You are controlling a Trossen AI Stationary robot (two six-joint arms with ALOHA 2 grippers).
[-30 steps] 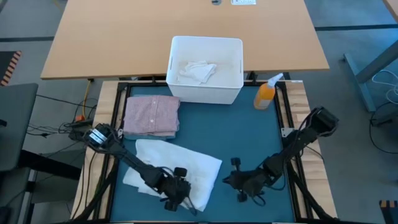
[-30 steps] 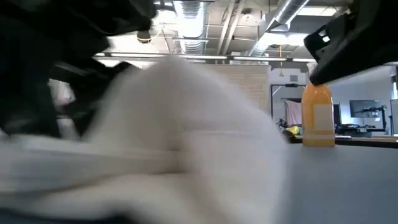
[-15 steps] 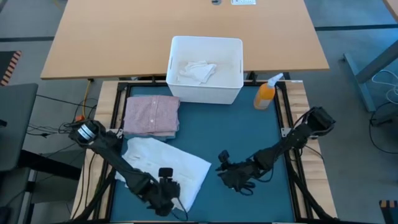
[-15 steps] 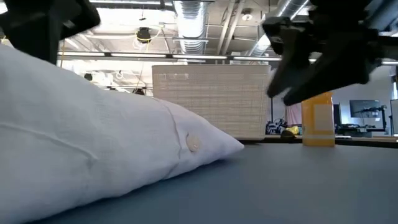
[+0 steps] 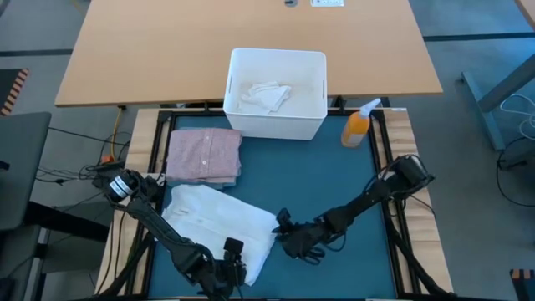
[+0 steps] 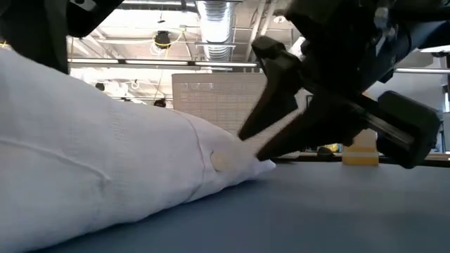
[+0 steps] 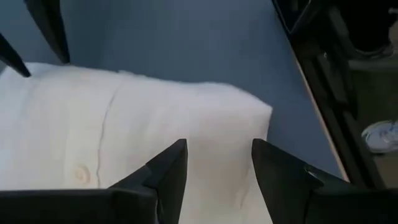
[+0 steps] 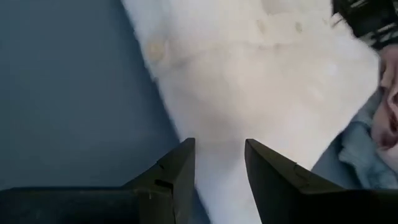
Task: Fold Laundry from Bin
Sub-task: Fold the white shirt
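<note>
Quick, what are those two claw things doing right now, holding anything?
Left tool: open, holding nothing, over the near edge of the white shirt.
Right tool: open, holding nothing, at the shirt's right edge.

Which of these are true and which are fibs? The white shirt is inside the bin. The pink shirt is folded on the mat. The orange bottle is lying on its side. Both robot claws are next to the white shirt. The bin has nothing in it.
1. The white shirt is inside the bin. False: it lies on the blue mat, in front of the bin.
2. The pink shirt is folded on the mat. True.
3. The orange bottle is lying on its side. False: it stands upright beside the bin.
4. The left gripper and right gripper are both at the white shirt's edge. True, and both are open.
5. The bin has nothing in it. False: a crumpled white cloth is inside.
</note>
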